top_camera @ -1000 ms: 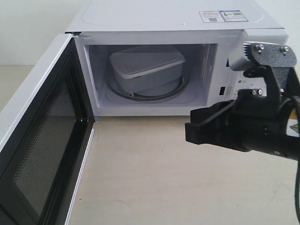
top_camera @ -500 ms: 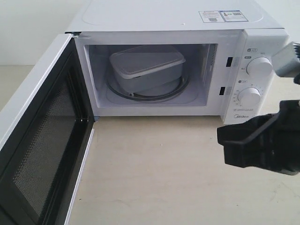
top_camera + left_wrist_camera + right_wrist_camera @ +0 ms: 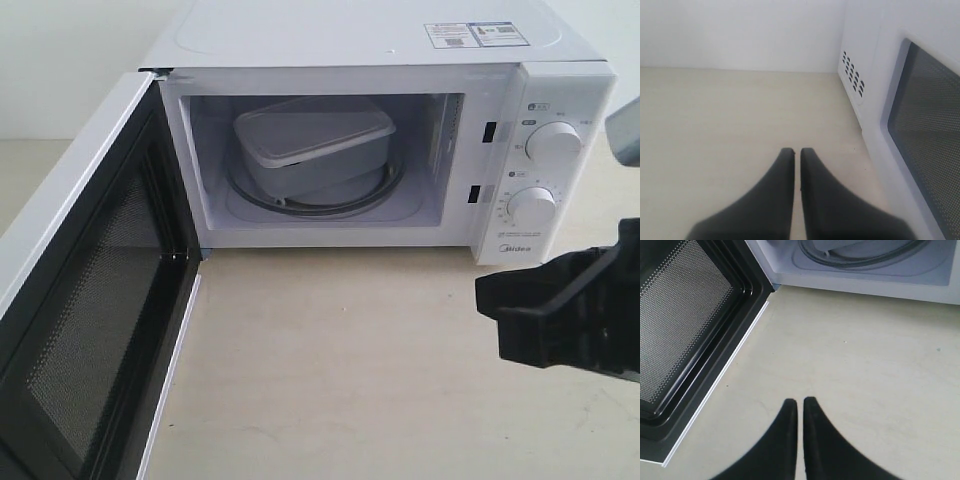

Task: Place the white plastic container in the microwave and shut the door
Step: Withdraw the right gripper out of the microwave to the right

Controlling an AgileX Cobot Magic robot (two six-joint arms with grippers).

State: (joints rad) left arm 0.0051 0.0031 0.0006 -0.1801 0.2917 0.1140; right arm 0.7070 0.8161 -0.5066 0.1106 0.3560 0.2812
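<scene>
In the exterior view, the white plastic container [image 3: 315,145] is sitting inside the microwave [image 3: 350,40], on the turntable ring [image 3: 300,207]. It appears a little tilted, and nothing is holding it. The right arm [image 3: 570,310] is drawing back. A second ago it was standing across the control panel; now it is hanging at the right edge of the view, leaving both knobs [image 3: 552,142] uncovered. The door [image 3: 90,300] is standing wide open on the left. In my judgement the placing is done and only the closing is outstanding.

In the left wrist view, the left jaws are pressed together, showing only a thin slit and pinching nothing. They are hovering over the bench [image 3: 715,125], near the door's outer face with its dark window. This arm is looking the better placed for pushing the door shut.

In the right wrist view, the right jaws are likewise pressed together and carrying nothing, over bare bench. The door's mesh-lined inner face and the front of the cavity are both showing beyond them. The cavity opening itself is showing no obstruction to the door's swing.
</scene>
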